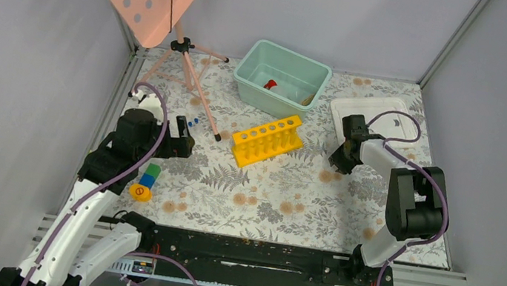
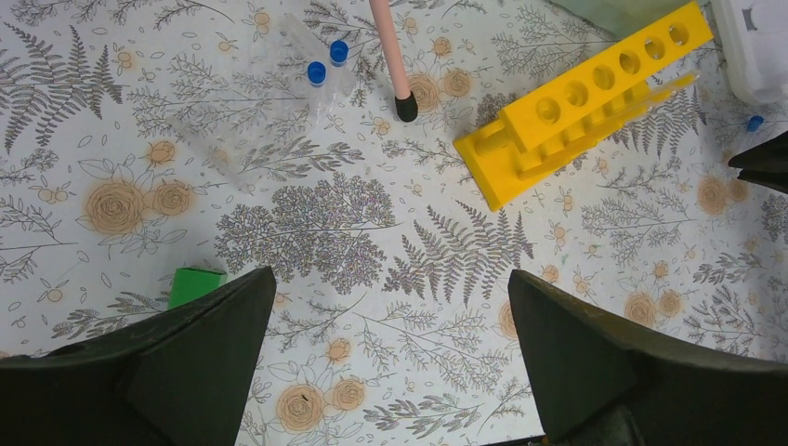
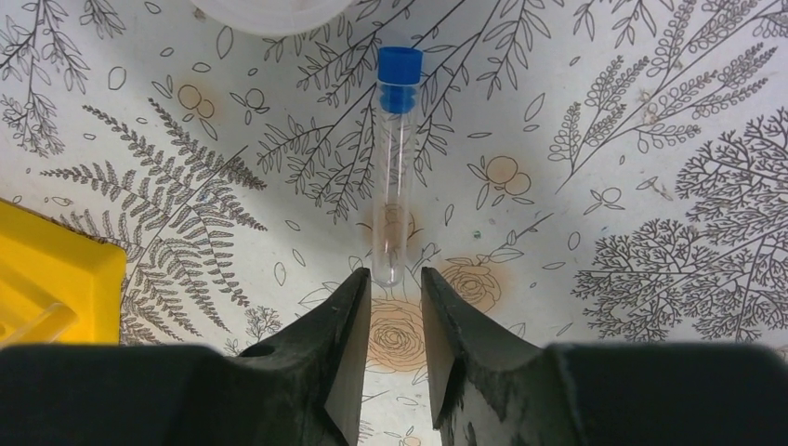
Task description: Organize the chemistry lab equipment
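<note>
Your right gripper (image 3: 395, 283) stands narrowly parted, gripping nothing. The blue-capped tube (image 3: 394, 177) lies flat just beyond its tips, perhaps touching. Advance, close on it, then carry it to the yellow rack (image 1: 266, 140). Your left gripper (image 2: 390, 307) gapes wide, empty.

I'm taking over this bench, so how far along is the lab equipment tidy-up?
Done: only a red-capped item, probably the bottle, and a tan item lie in the teal bin. In hand: the right gripper, jaws slightly apart, sits at the rounded end of a blue-capped tube lying on the table, not gripped. Remaining: the yellow rack has empty holes, and two more tubes lie ahead of the open left gripper.
</note>
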Robot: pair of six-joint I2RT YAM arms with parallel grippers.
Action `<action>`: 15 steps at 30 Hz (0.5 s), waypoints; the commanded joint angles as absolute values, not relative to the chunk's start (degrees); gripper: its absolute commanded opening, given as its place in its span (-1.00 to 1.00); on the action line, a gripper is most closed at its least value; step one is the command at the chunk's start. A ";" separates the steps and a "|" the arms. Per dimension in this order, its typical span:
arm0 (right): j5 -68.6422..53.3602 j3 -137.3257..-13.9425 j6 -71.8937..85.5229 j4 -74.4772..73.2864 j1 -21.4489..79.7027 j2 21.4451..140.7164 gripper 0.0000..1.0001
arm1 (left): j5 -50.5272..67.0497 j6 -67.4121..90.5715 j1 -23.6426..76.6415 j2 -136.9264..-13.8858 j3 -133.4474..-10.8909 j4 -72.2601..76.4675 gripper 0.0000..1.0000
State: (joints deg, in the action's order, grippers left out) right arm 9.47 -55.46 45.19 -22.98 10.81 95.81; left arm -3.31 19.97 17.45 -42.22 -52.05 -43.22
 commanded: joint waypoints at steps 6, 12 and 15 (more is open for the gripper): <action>11.44 -61.76 48.16 -28.09 10.81 98.90 -0.37 | -4.99 20.47 17.57 -40.01 -53.79 -41.22 0.98; 10.40 -60.96 48.83 -28.05 11.25 98.71 -0.54 | -5.14 20.47 17.62 -39.55 -53.83 -41.08 0.98; 10.12 -60.03 49.23 -28.28 11.42 98.02 -0.58 | -4.95 20.57 17.66 -39.45 -53.79 -41.08 0.98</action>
